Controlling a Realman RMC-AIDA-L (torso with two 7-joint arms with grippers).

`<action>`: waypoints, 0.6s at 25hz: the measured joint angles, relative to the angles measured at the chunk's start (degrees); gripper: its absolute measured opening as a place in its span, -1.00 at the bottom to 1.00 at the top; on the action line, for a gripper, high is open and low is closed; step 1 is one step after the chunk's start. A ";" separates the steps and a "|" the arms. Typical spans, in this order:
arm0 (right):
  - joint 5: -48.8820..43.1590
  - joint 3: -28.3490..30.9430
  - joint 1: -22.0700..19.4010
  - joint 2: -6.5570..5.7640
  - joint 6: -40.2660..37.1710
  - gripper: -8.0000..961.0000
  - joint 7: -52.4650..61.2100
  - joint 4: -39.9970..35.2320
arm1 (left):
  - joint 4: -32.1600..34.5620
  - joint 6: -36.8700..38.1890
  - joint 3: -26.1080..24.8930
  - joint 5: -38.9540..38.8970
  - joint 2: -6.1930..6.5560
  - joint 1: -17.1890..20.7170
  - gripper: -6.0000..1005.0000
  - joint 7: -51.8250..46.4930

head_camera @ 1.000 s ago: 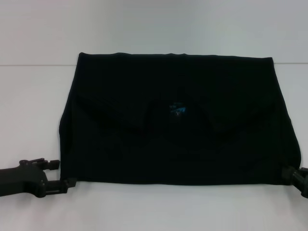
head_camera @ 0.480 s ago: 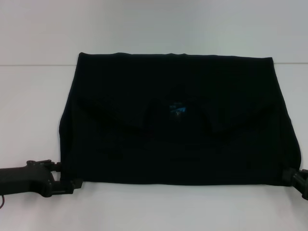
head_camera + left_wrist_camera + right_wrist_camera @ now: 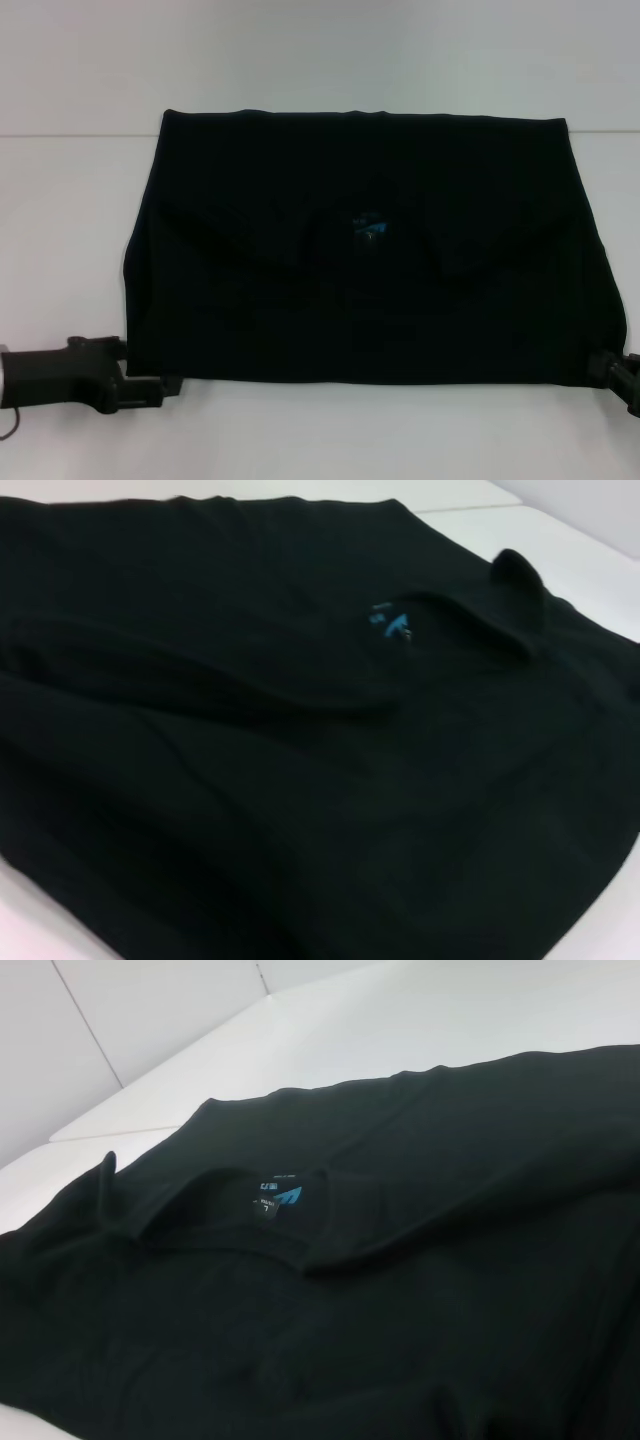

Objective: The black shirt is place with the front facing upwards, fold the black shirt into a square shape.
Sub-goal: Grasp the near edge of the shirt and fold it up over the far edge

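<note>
Black shirt (image 3: 360, 250) folded flat on table (image 3: 80, 200), left hand (image 3: 150, 385) spread at near-left corner, right hand (image 3: 612, 375) at near-right corner, grip unclear

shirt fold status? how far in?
Done: the shirt is already folded once into a wide rectangle, sleeves tucked in, neck label facing up. In hand: left gripper and right gripper sit at its near corners. Left: folding the rectangle down to a square.
</note>
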 joint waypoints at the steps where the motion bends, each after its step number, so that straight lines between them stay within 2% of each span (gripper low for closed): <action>1: 0.01 0.00 0.00 0.00 0.00 -0.91 0.00 0.00 | -0.39 -0.22 0.58 -0.01 0.01 -0.12 0.62 0.12; 5: 0.00 0.00 0.00 0.00 0.01 -0.91 0.00 0.00 | -0.98 -1.77 2.22 -0.23 -0.27 -0.53 0.60 0.23; 11: -0.04 0.00 0.01 0.00 0.01 -0.92 0.00 0.00 | -1.60 -2.54 2.46 -0.52 -0.42 -0.69 0.22 0.82; 15: -0.04 -0.01 0.01 0.00 0.01 -0.92 0.01 0.01 | -1.62 -2.77 2.14 -0.44 -0.44 -0.66 -0.15 1.76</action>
